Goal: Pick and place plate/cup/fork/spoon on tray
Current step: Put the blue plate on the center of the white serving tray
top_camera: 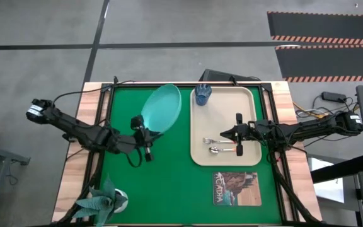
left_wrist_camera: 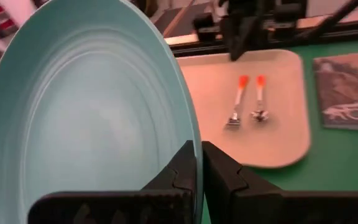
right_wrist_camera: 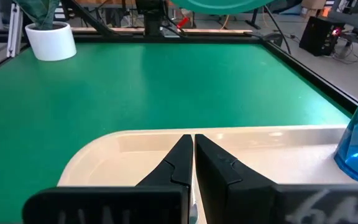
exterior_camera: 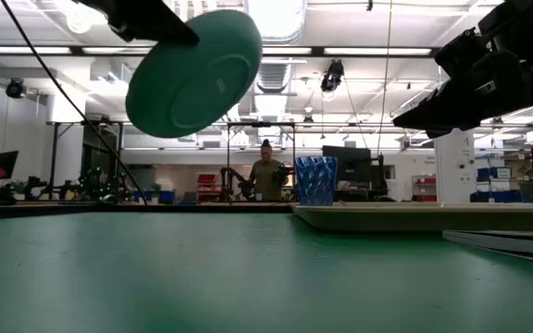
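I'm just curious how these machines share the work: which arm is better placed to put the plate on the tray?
Probably the left: its claw already grips the plate, lifted beside the tray.

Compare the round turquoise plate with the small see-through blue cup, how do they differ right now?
The round turquoise plate is lifted off the green mat and tilted, its rim pinched by the shut left gripper; the small see-through blue cup stands upright, untouched. The cup is on the beige tray, at a far corner; the plate hangs outside it. The plate is much wider and opaque. Both are bluish dishes.
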Action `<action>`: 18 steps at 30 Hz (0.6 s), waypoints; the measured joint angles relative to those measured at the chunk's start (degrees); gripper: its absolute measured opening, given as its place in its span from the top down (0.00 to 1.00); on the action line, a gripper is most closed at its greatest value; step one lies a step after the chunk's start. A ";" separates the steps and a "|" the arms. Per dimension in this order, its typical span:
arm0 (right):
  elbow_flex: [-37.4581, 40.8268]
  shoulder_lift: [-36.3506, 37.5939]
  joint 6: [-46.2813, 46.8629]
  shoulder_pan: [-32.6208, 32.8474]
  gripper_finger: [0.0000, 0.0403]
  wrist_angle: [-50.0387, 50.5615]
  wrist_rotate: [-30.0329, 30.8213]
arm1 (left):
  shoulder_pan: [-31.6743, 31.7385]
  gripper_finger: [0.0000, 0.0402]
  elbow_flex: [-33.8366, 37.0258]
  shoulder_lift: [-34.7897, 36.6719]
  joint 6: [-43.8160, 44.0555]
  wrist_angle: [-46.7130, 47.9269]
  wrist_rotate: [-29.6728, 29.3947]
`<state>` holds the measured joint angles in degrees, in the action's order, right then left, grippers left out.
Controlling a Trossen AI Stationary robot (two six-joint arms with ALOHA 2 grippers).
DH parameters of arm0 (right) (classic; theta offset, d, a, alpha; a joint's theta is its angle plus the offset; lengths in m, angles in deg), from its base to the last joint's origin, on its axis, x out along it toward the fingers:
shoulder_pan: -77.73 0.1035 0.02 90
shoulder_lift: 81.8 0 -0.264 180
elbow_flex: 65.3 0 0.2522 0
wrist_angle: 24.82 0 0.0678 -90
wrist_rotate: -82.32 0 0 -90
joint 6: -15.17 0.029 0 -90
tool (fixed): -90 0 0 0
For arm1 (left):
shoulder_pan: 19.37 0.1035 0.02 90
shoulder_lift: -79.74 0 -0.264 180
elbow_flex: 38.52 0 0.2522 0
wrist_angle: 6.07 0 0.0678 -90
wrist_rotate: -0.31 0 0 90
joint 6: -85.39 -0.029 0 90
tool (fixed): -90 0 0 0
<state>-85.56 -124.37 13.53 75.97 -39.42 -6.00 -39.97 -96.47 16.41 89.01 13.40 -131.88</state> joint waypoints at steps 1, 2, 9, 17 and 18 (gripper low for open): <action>0.00 0.00 -0.02 0.00 0.98 0.09 0.00 | -0.55 1.00 0.00 0.00 -0.80 -0.46 0.34; 0.00 0.00 -0.02 0.00 0.98 0.21 0.00 | -1.03 1.00 0.00 0.00 -1.39 -1.12 1.34; 0.00 0.00 -0.51 0.00 0.98 0.61 0.02 | -2.23 1.00 -0.04 -0.02 -2.55 -2.36 9.11; 0.00 0.00 0.15 0.00 0.98 0.61 -0.02 | -2.46 1.00 -0.04 -0.02 -2.56 -2.28 14.05; 0.00 0.00 0.16 0.00 0.98 0.59 -0.02 | -2.47 1.00 -0.04 -0.02 -2.54 -2.26 14.50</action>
<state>-85.56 -124.37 13.69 75.97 -38.83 -6.03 -42.44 -96.51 16.39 86.47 11.13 -117.38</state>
